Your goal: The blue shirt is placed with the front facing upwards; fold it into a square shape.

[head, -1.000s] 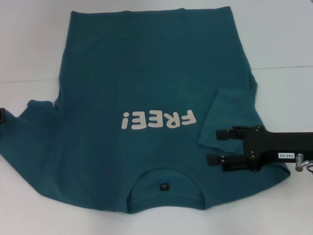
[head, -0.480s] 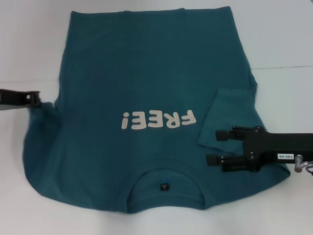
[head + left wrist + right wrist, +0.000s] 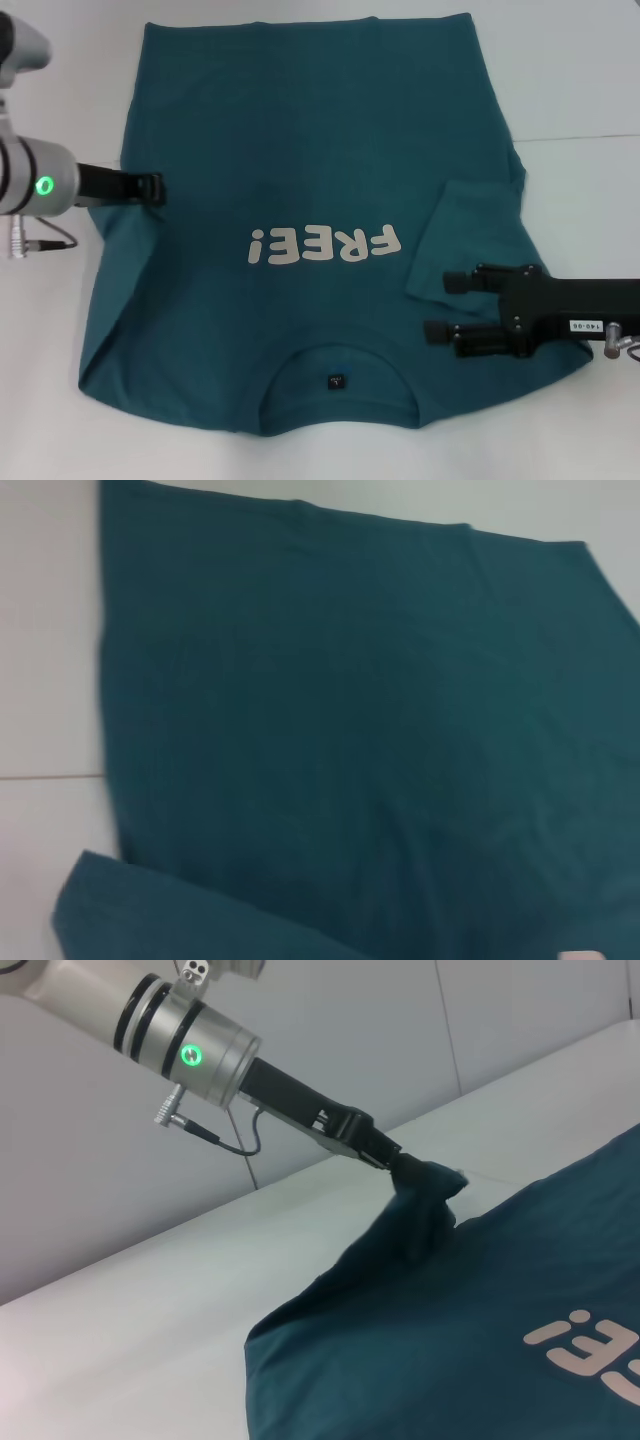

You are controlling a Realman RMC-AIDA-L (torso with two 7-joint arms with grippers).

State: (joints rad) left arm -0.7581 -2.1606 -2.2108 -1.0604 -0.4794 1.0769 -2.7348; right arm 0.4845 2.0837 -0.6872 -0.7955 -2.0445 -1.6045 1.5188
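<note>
The blue shirt (image 3: 310, 130) lies flat on the white table, chest up, its white "FREE!" lettering (image 3: 325, 243) upside down to me and the neck tag (image 3: 337, 380) at the near edge. My left gripper (image 3: 153, 187) is shut on the shirt's left sleeve and holds it lifted over the left side of the body; the right wrist view shows the sleeve (image 3: 420, 1210) bunched and hanging from that gripper (image 3: 395, 1158). On the other side, the right sleeve (image 3: 455, 235) lies folded inward. My right gripper (image 3: 445, 305) hovers open just beside it, holding nothing.
The white table (image 3: 590, 80) surrounds the shirt, with a seam line running across it at the right. The left wrist view shows only shirt cloth (image 3: 370, 710) and a strip of table (image 3: 50, 680).
My left gripper has come in from the left edge with the left sleeve, lifting it and drawing it inward over the shirt. The shirt's left side has narrowed. The right gripper has sunk slightly.
</note>
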